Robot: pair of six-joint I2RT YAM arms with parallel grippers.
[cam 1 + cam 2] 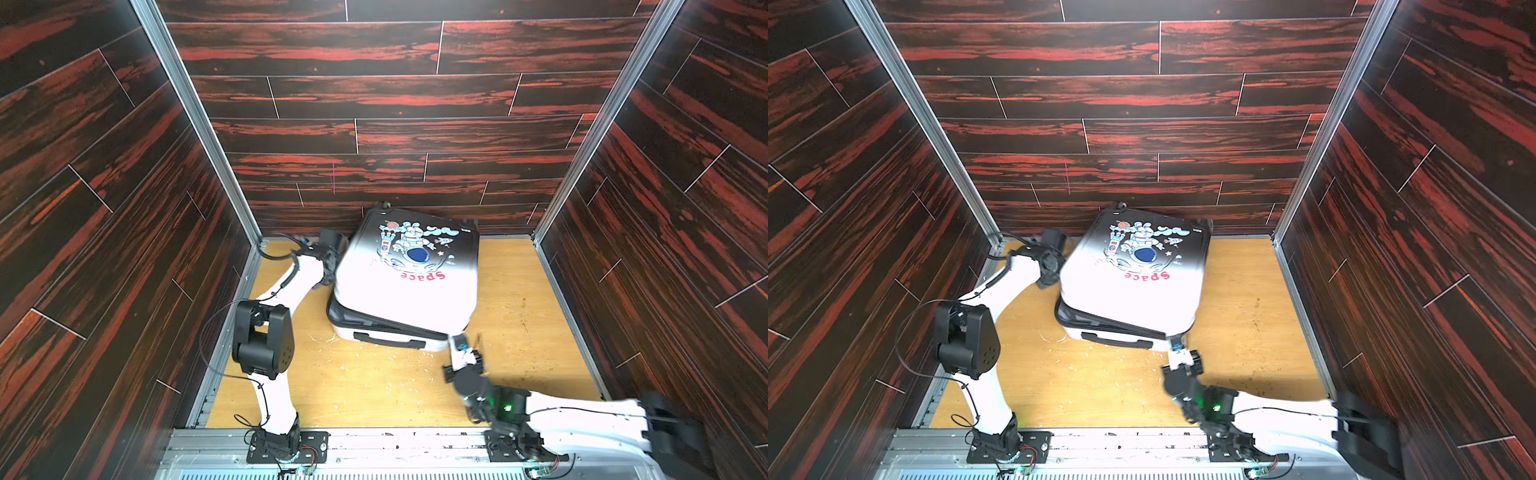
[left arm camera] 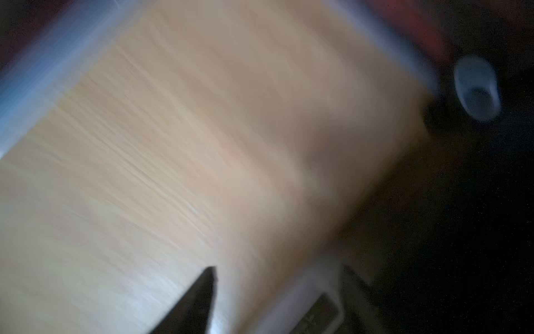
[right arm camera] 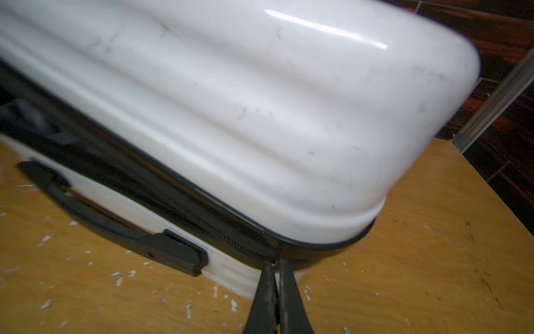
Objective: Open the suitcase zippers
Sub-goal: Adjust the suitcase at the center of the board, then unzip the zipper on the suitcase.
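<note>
The suitcase (image 1: pixel 409 291) (image 1: pixel 1133 299) lies flat at the back middle of the table, astronaut lid up. The lid stands slightly raised along the near edge, leaving a dark gap. In the right wrist view the zippers (image 3: pixel 202 222) show as a black toothed track under the white shell (image 3: pixel 260 115). My right gripper (image 3: pixel 274 264) (image 1: pixel 455 338) is at the near right corner, shut on a small zipper pull at the track. My left gripper (image 2: pixel 280 277) is beside the case's far left side, blurred, its fingers (image 2: pixel 199 297) wide apart over bare wood with nothing held.
A black carry handle (image 3: pixel 115 222) (image 1: pixel 388 341) sits on the case's near side. A black wheel with a pale hub (image 2: pixel 476 86) shows near the left gripper. Dark wood-pattern walls (image 1: pixel 395 137) with metal posts close in three sides. The wooden table (image 1: pixel 519 299) is scratched.
</note>
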